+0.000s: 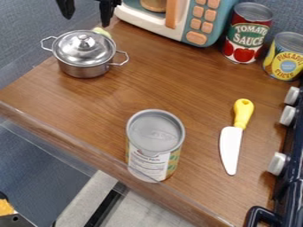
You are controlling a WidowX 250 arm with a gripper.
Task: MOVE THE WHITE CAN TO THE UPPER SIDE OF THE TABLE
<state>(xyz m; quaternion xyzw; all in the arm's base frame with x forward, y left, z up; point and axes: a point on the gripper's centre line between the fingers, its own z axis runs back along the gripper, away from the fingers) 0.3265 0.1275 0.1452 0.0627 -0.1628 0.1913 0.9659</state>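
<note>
White can [155, 133], one; one knife [231, 146]; one pot [86, 66]; two more cans [246, 37]; one hand [87, 9], spread.

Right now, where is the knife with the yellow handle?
In the camera view, the knife lies on the right side of the table, between the white can and the stove knobs.

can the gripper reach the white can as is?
Likely yes: the gripper is open, and the can stands upright with nothing touching or covering it. It may need to clear the pot on the way.
</note>
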